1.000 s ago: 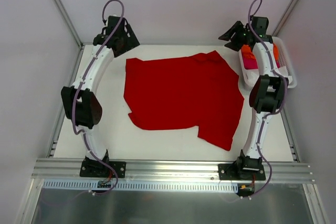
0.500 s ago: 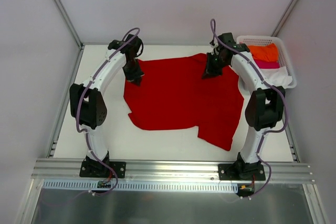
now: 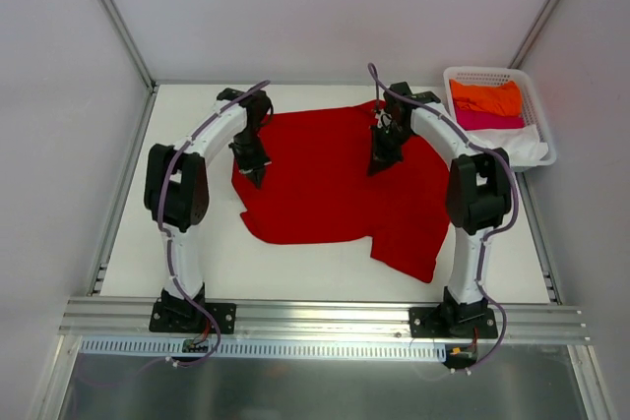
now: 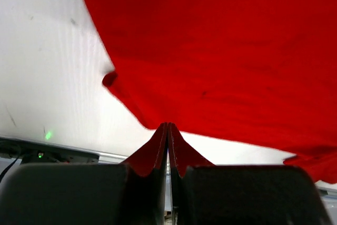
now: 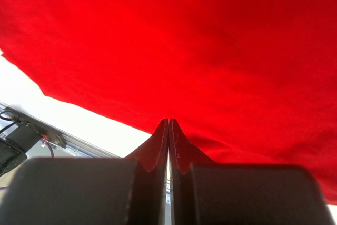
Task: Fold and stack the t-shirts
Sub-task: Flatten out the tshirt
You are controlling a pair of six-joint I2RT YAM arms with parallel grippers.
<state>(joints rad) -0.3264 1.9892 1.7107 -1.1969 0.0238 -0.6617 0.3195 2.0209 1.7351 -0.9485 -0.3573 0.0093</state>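
Currently, from left: left gripper (image 3: 255,174) fully closed, no gap, tips above left part of deep red short-sleeved cloth t-shirt (image 3: 325,184); pinch not discernible. Shirt spread flat, unfolded, mid white table (image 3: 197,243); long axis left-right, neck end unclear, outline uneven. Right gripper (image 3: 378,165) likewise closed, tips above shirt's middle, slightly right of centre.

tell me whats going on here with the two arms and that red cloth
Two robot arms are working on a deep red short-sleeved t-shirt spread out on the white table. The left claw hovers over its left part and the right claw hovers over its middle. Both are shut, but whether they pinch cloth is unclear. No fold is made yet. A bright orange shirt, a magenta pink shirt and a white shirt lie in the white plastic lattice basket.
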